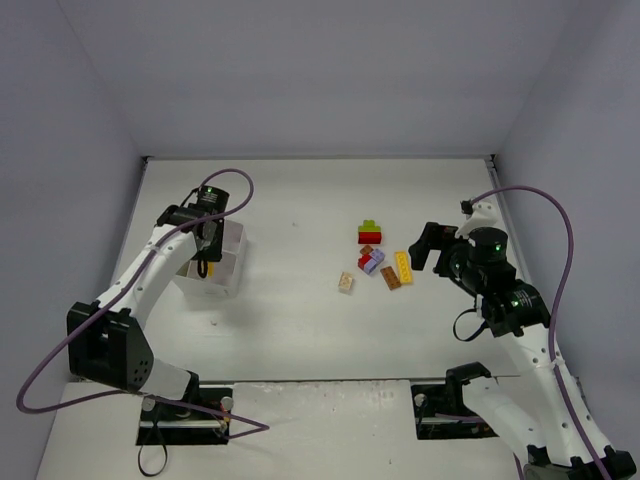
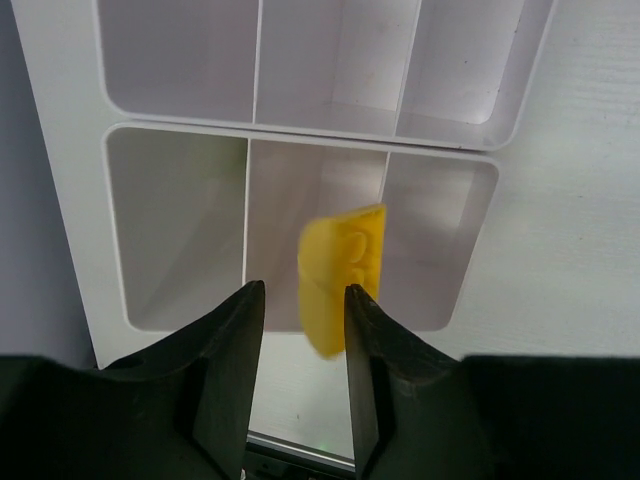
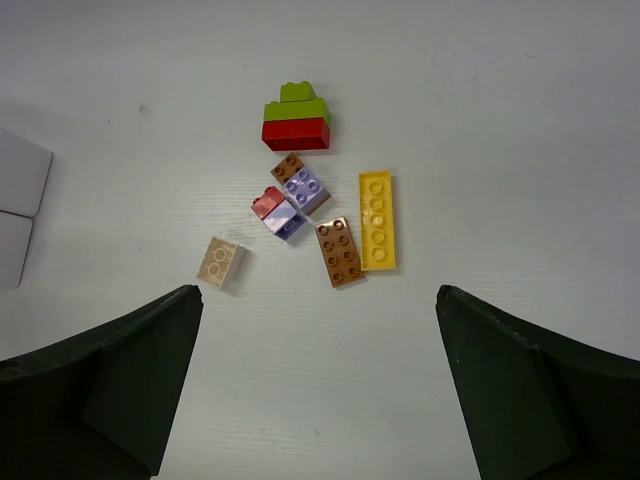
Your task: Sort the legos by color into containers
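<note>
- While the yellow brick [image 2: 340, 275] hangs over the tray [image 2: 70, 200], above the thin wall between the middle and right cells of its near row, the step in hand looks like the drop of the yellow piece.
- The left fingers [image 2: 228, 350] stand apart. The brick sits at the tip of the right-hand one and is not squeezed between the two, so I judge it loose.
- The right fingers [image 3: 130, 370] are spread wide and hold nothing. They hover on the side of the loose legos [image 1: 375, 255] away from the tray.
- Those legos lie on the surface [image 1: 300, 200], well apart from the tray: a green-on-red stack [image 3: 296, 120], a yellow plate [image 3: 377, 220], a brown plate [image 3: 339, 252], a beige brick [image 3: 221, 262] and lilac pieces [image 3: 303, 186].
- The next move calls for moving the right arm over the loose legos and picking one brick from a close huddle where several touch.
- The yellow brick is blurred, so I cannot tell whether it touches a finger or which cell it will land in.
- In the top view the left arm covers most of the tray, and the left wrist view cuts off the tray's far row.
</note>
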Action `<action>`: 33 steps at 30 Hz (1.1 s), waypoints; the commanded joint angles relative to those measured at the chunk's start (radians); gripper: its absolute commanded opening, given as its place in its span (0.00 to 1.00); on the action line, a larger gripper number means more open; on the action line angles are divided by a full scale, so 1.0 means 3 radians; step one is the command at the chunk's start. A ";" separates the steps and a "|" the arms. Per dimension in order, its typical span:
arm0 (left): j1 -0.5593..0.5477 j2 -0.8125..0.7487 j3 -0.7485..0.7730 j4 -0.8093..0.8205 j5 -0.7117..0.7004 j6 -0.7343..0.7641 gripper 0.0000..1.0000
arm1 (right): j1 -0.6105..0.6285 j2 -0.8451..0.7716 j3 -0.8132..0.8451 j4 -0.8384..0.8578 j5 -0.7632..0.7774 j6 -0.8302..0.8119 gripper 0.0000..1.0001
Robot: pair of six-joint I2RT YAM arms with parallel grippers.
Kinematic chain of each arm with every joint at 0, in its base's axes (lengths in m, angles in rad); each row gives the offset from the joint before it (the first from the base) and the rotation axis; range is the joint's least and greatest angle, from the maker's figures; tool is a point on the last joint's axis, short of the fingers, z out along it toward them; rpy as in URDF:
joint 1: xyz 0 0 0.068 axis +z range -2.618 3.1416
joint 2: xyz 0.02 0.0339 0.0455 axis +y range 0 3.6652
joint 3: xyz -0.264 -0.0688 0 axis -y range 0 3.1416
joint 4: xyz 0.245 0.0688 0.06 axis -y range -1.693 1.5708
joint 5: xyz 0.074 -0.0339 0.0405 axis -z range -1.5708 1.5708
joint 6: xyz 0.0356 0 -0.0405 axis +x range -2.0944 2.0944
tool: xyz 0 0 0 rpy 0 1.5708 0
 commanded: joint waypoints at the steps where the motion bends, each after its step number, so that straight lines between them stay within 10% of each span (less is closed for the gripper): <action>1: 0.0046 0.0041 0.0077 0.0123 -0.0021 0.0088 0.33 | 0.0008 0.0049 0.0107 0.0174 -0.0006 -0.0004 1.00; 11: 0.0051 0.0046 0.0164 0.0098 -0.0041 0.0068 0.41 | 0.0008 0.0227 0.0071 0.0169 0.0102 0.0067 0.99; 23: -0.0082 -0.0429 0.0394 -0.0076 0.0608 -0.0407 0.41 | 0.0013 0.1127 -0.0093 0.0164 0.0455 0.0476 0.61; 33: -0.0317 -0.0721 0.0313 -0.0009 0.0899 -0.0571 0.42 | 0.0095 0.1996 -0.0093 0.0552 0.0619 0.0451 0.65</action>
